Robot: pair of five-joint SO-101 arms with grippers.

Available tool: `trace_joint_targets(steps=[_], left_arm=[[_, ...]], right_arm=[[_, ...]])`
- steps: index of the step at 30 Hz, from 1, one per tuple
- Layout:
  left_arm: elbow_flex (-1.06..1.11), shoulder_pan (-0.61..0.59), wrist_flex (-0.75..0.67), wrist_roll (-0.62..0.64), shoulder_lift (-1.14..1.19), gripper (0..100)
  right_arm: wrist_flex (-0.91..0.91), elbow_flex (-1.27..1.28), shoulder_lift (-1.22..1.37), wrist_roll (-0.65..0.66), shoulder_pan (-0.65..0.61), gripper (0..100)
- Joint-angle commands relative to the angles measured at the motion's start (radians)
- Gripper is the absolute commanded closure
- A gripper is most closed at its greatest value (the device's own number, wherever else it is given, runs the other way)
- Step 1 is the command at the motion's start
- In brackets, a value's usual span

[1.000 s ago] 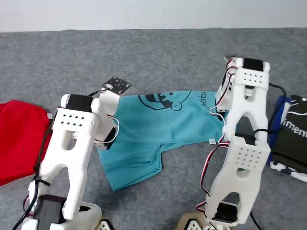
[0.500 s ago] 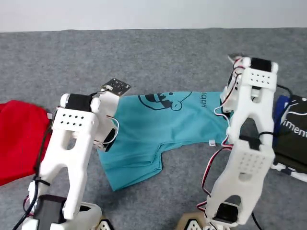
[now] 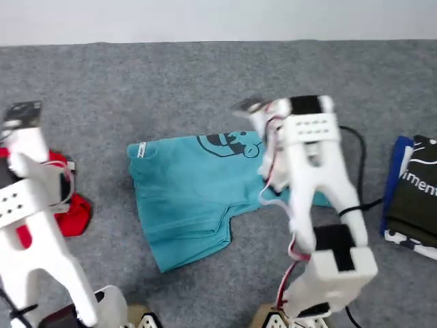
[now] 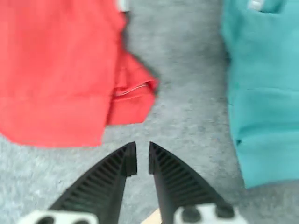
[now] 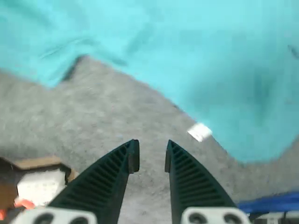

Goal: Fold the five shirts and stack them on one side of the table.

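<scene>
A teal shirt (image 3: 188, 195) lies partly folded in the middle of the grey table, printed side up. In the left wrist view it appears as the teal shirt (image 4: 266, 88). Beside it lies a crumpled red shirt (image 4: 60, 74), of which a bit of red shirt (image 3: 74, 213) peeks out under the left arm. My left gripper (image 4: 143, 157) hovers over bare table between the two shirts, slightly open and empty. My right gripper (image 5: 152, 156) is open and empty above the table by the teal shirt's (image 5: 196, 60) edge and its white tag (image 5: 200, 132).
A stack of folded dark and blue shirts (image 3: 413, 195) sits at the table's right edge. The right arm (image 3: 307, 178) stands over the teal shirt's right part. The grey table (image 3: 205, 82) stretches toward the back wall.
The left arm swung left, off the teal shirt and toward the red one. The right arm swung left over the teal shirt. The teal shirt's left corner now lies flat.
</scene>
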Motion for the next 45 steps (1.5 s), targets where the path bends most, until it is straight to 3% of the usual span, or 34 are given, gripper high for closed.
trace_joint_targets(steps=[1, 8, 18, 29, 37, 45], left_arm=[[0.018, -0.052, -0.012, -0.031, -0.032, 95], [0.160, -0.054, -0.103, -0.038, -0.035, 95], [0.217, -0.054, -0.143, -0.040, -0.032, 95], [0.216, -0.054, -0.143, -0.040, -0.037, 95], [0.216, -0.055, -0.143, -0.040, -0.037, 95], [0.216, -0.055, -0.143, -0.038, -0.037, 95]], right_arm=[[0.016, 0.044, -0.110, 0.063, -0.134, 89.7], [-0.073, 0.109, -0.116, 0.081, -0.397, 78.9], [-0.237, 0.129, 0.041, 0.074, -0.644, 78.6], [-0.395, 0.129, 0.226, 0.074, -0.662, 78.9], [-0.427, 0.129, 0.282, 0.074, -0.661, 91.6], [-0.407, 0.044, 0.285, 0.077, -0.584, 95.0]])
